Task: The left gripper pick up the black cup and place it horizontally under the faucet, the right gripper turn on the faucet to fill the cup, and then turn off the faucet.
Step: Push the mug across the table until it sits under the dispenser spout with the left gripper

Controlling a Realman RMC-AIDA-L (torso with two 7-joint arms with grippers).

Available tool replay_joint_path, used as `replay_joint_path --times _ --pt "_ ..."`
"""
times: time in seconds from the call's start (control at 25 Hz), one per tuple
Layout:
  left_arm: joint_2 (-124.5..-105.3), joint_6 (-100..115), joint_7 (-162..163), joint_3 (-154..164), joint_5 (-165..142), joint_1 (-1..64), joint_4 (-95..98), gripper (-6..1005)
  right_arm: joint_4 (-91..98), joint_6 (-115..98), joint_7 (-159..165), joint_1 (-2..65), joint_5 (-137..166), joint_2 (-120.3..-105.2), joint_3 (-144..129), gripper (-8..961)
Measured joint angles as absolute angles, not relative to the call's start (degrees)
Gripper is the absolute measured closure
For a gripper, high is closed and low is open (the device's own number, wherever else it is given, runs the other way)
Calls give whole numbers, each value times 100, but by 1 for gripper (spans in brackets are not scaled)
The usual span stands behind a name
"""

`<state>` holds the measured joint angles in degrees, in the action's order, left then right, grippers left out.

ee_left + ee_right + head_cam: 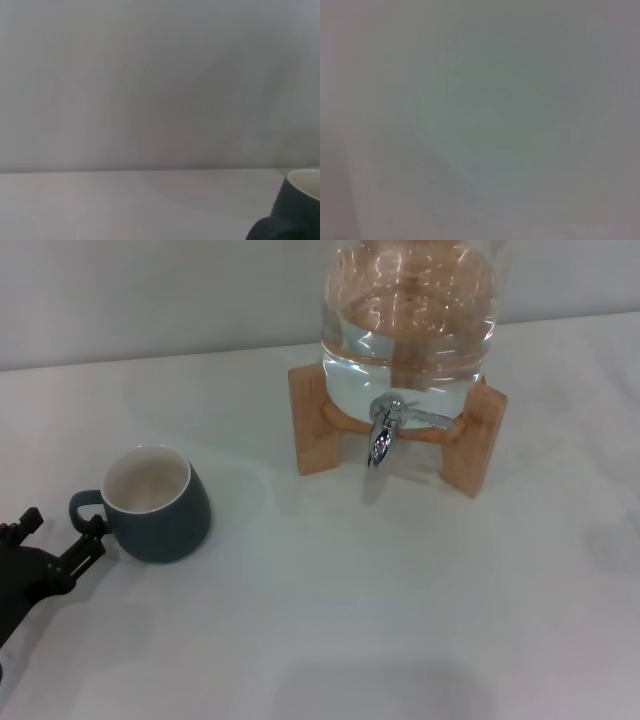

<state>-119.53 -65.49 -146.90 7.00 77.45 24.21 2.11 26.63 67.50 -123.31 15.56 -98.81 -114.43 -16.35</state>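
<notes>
The dark blue-grey cup (155, 505) stands upright on the white table (330, 590) at the left, its cream inside showing and its loop handle turned toward the left edge. My left gripper (60, 532) is low at the left edge, open, with one fingertip (92, 532) right beside the handle and nothing held between the fingers. In the left wrist view, part of the cup (295, 210) shows in a corner. The chrome faucet (385, 430) juts from the clear glass jar (410, 320) at the back, spout down, with nothing under it. My right gripper is out of view.
The jar holds water and rests on a wooden stand (312, 420) whose legs flank the faucet. A pale wall rises behind the table. The right wrist view shows only a plain grey surface.
</notes>
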Motion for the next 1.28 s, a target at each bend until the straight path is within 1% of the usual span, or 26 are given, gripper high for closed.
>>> replay_joint_path --times 1.28 --pt "-11927 -6486 -14677 676 7981 2517 263 123 2663 6741 -12331 1581 -9888 -11443 -1635 100"
